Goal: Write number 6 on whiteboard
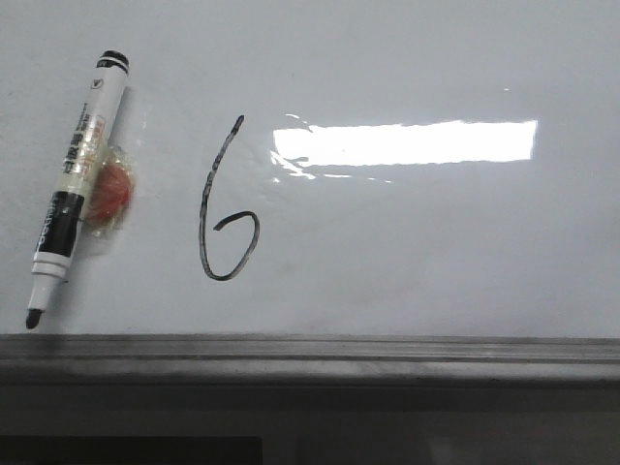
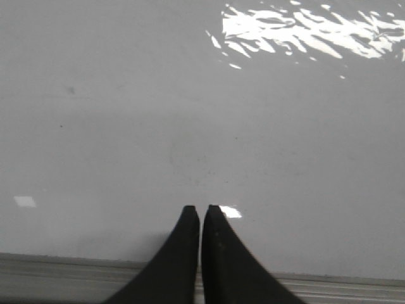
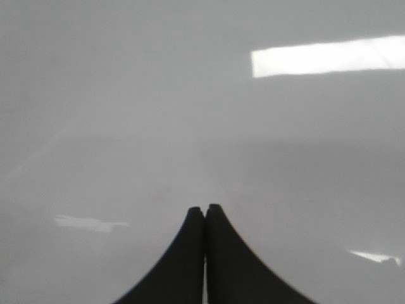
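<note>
A thin black hand-drawn number 6 [image 1: 225,208] stands on the glossy whiteboard [image 1: 417,252], left of a bright light reflection. A black-and-white marker [image 1: 76,184] lies uncapped on the board at the left, tip toward the near edge, with a red-orange lump [image 1: 109,194] taped to its side. Neither gripper shows in the front view. In the left wrist view my left gripper [image 2: 200,210] is shut and empty over bare board near the frame edge [image 2: 76,278]. In the right wrist view my right gripper [image 3: 204,209] is shut and empty over bare board.
The grey metal frame [image 1: 310,354] runs along the board's near edge, with a dark area below it. A bright rectangular light reflection [image 1: 402,143] lies right of the digit.
</note>
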Controlling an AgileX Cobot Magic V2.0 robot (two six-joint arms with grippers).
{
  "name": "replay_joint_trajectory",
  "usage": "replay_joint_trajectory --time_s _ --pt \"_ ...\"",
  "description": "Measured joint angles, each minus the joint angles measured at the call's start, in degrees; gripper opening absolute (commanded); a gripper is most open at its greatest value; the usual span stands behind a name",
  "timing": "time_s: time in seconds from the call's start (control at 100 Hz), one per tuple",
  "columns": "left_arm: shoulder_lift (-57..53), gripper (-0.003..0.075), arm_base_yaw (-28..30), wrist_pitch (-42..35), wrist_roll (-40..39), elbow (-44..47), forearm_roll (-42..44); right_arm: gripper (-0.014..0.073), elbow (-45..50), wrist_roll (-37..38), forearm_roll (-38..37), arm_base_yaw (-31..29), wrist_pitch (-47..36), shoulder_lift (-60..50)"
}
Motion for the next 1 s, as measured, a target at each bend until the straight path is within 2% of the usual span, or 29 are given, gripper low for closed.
replay_joint_trajectory --time_s 0.15,0.28,0.45,0.62,1.0 --pt "0.00 -0.0019 0.00 0.00 0.00 0.00 0.00 -0.0064 5.19 0.00 -0.78 -5.96 -0.10 -3.18" --pt "0.00 -0.0019 0.00 0.00 0.00 0.00 0.00 -0.0064 9.76 0.00 -1.01 -7.65 -0.10 -8.34" --pt "0.00 -0.0019 0.00 0.00 0.00 0.00 0.00 -0.0064 10.03 0.00 -1.47 -9.67 2.38 -11.99" --pt "0.00 -0.0019 0.00 0.00 0.00 0.00 0.00 -0.0064 10.03 0.00 -2.75 -10.29 9.51 -12.03" --pt "0.00 -0.0019 0.00 0.00 0.00 0.00 0.00 -0.0064 9.93 -0.43 -2.96 -10.29 10.30 -12.26"
